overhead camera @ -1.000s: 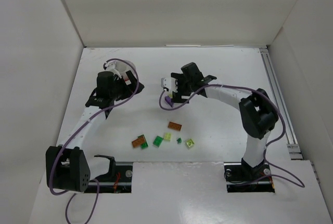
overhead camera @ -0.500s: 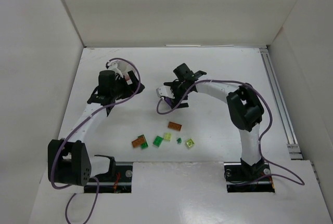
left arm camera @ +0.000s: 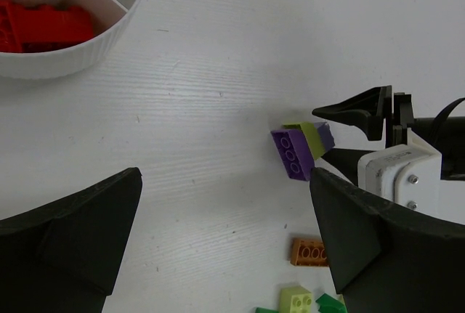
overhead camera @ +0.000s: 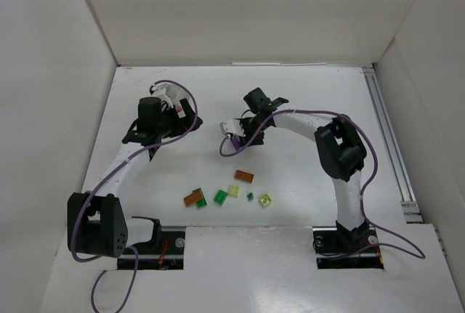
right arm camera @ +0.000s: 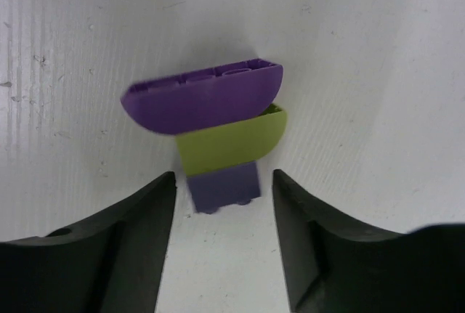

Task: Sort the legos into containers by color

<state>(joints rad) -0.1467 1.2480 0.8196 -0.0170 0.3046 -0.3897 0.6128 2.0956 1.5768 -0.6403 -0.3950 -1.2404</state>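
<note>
1. Lego stack (right arm camera: 218,120) (purple, yellow-green, lilac plastic bricks) lies apart from round white divided dish (left arm camera: 73,59).
2. Right gripper (right arm camera: 223,179) has dropped over it, jaws narrowing, no contact yet: grasp looks imminent.
3. Left gripper (left arm camera: 225,179) wide open, empty.

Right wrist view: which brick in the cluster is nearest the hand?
The small lilac plastic brick, lying between the right hand's fingers; the yellow-green brick and wide purple brick sit farther out.

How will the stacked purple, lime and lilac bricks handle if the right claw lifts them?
Likely rigid and light: the stack is small hard-looking plastic. Its bricks sit offset, so it may split. The right claw straddles only the lilac end, so it could pivot.
</note>
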